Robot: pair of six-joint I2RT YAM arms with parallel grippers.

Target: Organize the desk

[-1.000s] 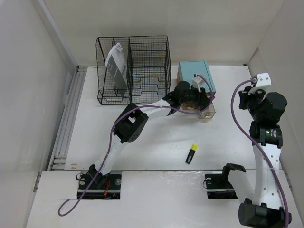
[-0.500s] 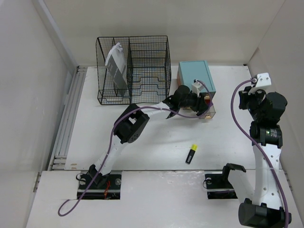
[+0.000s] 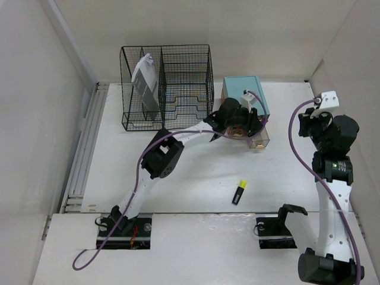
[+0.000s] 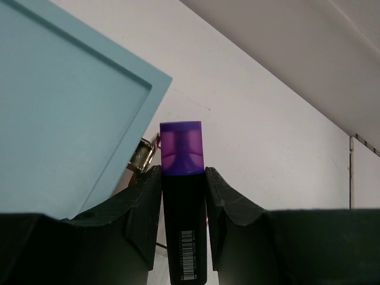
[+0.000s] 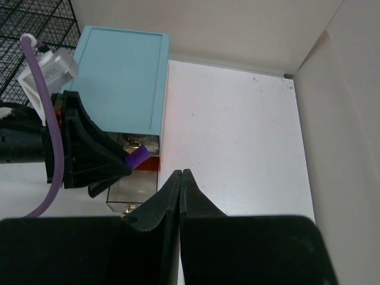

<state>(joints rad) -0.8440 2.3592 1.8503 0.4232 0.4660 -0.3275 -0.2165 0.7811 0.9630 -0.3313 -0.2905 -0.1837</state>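
Observation:
My left gripper (image 3: 244, 123) is shut on a highlighter (image 4: 183, 178) with a black body and a purple cap. It holds it at the front of the teal drawer box (image 3: 244, 92), above the box's pulled-out clear drawer (image 3: 260, 141). The purple cap (image 5: 136, 158) also shows in the right wrist view, over the drawer (image 5: 127, 193). A second highlighter, black with a yellow cap (image 3: 239, 192), lies on the white desk (image 3: 196, 178). My right gripper (image 5: 180, 173) is shut and empty, held up over the desk's right side.
A black wire-mesh rack (image 3: 167, 86) stands at the back left with a grey-white packet (image 3: 145, 83) in its left slot. A grey ribbed rail (image 3: 86, 148) runs along the left edge. White walls close in at the back, left and right.
The left wrist turned and shifted a little to the front over the drawer half a second ago, and is back near its earlier pose. The highlighter stays in its grip. The right arm has not moved.

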